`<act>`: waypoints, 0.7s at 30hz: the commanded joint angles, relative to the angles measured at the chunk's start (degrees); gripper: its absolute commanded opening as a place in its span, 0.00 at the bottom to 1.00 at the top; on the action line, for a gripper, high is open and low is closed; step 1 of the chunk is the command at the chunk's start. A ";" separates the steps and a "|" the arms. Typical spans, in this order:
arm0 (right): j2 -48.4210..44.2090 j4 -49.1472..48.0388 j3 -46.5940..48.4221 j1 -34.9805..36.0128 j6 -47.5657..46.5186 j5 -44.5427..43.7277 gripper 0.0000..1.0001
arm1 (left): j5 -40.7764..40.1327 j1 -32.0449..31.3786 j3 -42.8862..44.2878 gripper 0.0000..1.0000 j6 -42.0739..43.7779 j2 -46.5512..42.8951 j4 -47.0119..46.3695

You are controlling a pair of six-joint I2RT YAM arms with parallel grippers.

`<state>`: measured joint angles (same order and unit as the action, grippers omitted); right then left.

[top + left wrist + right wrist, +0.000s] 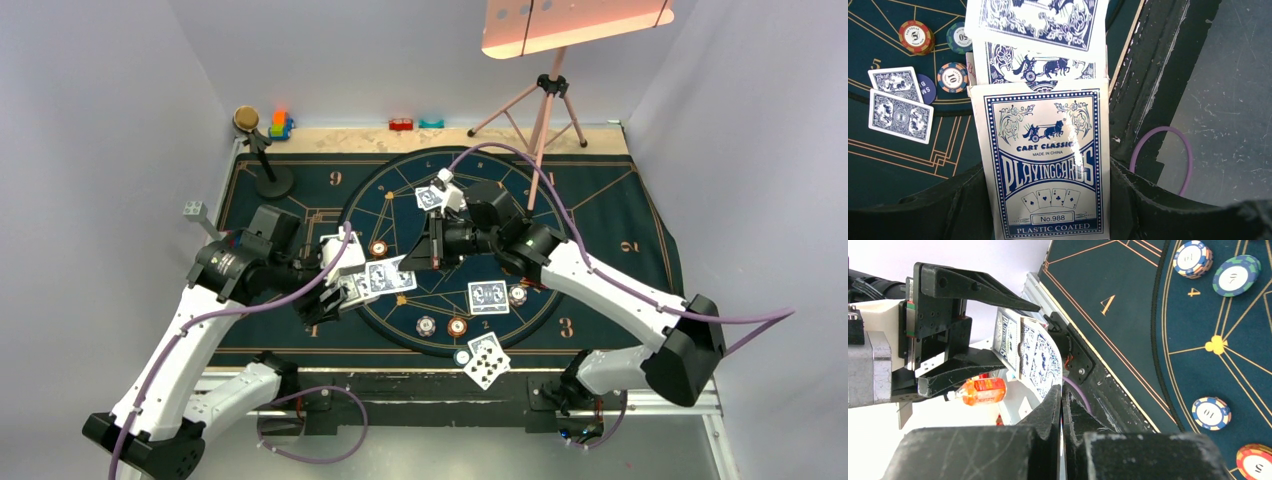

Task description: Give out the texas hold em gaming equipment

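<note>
right wrist — right tool (1062, 405) tight on a card (1040, 360) edge — card box (1008, 340) in grip of left tool (1019, 333)

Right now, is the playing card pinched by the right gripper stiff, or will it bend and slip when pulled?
Probably floppy: the playing card curves between the right gripper and the card box. Likely slippery too: the box reads plastic coated and shows glare. Seemingly light, being so thin.

Cards (488, 296) and chips (457, 326) lie on the mat (620, 210).
</note>
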<state>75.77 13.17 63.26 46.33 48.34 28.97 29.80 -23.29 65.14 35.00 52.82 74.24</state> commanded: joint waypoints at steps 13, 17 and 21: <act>-2.86 18.90 11.36 -6.88 -10.71 -9.79 0.00 | 1.41 0.09 -0.19 0.00 -0.36 -1.67 -1.96; 3.08 28.74 15.49 -8.11 -14.62 -18.49 0.00 | 1.35 0.09 0.30 0.00 -0.08 -2.02 -1.43; 6.72 33.97 16.82 -8.27 -15.40 -30.56 0.00 | 1.46 0.09 0.67 0.00 -0.11 -2.30 -1.26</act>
<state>79.68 37.43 77.84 38.26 36.21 12.21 29.80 -23.29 64.88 35.05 51.37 74.24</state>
